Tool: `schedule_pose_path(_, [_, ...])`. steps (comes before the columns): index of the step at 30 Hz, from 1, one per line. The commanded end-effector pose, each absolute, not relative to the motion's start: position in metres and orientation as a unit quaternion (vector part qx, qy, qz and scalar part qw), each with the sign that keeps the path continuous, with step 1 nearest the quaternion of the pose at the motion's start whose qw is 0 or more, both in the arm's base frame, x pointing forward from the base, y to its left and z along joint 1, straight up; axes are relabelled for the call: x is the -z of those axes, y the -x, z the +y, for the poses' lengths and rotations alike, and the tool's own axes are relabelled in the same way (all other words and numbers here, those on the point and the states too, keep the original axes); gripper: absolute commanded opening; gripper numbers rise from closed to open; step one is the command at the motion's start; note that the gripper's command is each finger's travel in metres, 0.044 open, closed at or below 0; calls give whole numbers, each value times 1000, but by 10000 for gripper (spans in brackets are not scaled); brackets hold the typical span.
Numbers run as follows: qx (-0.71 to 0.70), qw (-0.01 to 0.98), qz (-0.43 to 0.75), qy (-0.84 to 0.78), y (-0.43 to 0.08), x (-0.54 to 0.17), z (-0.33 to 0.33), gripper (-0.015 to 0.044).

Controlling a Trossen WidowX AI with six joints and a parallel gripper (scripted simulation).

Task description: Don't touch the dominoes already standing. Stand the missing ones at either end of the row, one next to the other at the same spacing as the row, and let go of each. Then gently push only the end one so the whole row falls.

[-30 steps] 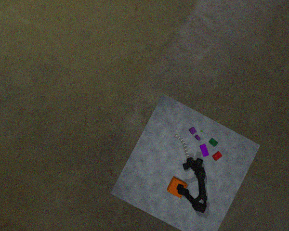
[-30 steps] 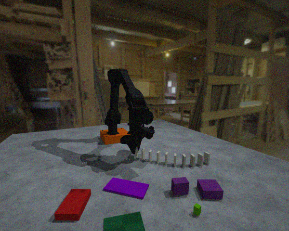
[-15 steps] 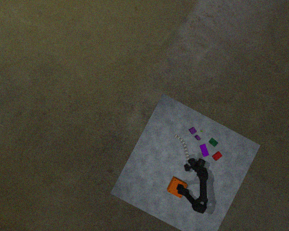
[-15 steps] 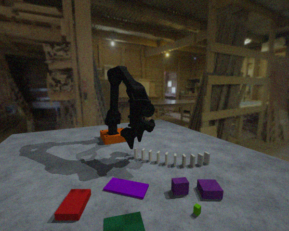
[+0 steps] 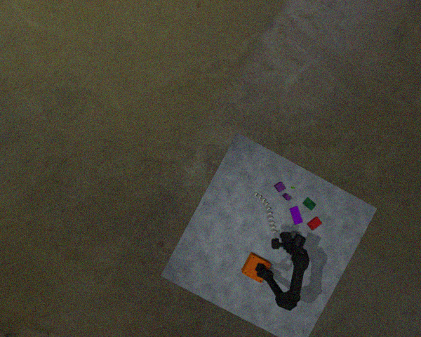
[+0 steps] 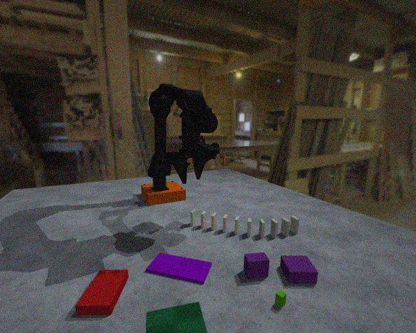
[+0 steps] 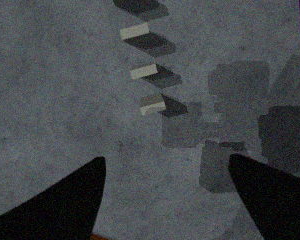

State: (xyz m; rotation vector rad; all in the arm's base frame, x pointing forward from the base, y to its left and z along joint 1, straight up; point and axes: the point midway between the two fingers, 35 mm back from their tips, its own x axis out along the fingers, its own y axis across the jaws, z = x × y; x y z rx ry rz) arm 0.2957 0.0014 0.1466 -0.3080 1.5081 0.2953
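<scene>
Several cream dominoes stand upright in one curved row. The end domino on the arm's side (image 5: 274, 229) (image 6: 192, 218) (image 7: 153, 106) stands upright and apart from its neighbour (image 7: 144, 71), at about the row's spacing. The far end domino (image 5: 256, 194) (image 6: 295, 225) also stands upright. My gripper (image 6: 191, 180) (image 7: 167, 162) is open, with nothing between its fingers. It hangs well above the table, near the arm-side end of the row and clear of it. In the top view the arm hides the fingertips. No loose domino shows.
A purple slab (image 5: 296, 215) (image 6: 179, 267), a red block (image 5: 314, 222) (image 6: 104, 292), a green block (image 5: 309, 203) (image 6: 175, 318), two darker purple blocks (image 5: 286, 196) (image 6: 297, 269) and a small lime block (image 6: 280, 298) lie beside the row. The orange base (image 6: 165, 196) is behind.
</scene>
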Motion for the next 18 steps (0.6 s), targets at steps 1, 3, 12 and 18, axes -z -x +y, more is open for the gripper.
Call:
schedule_pose_path(1, [16,721,693,-15,-287,-130,-6,230])
schedule_pose_path(3, [89,715,688,-90,-283,-121,-9,177])
schedule_pose_path(12, [315,643,619,-323,-269,-93,-18,0])
schedule_pose_path(18, [315,643,619,-323,-269,-93,-18,0])
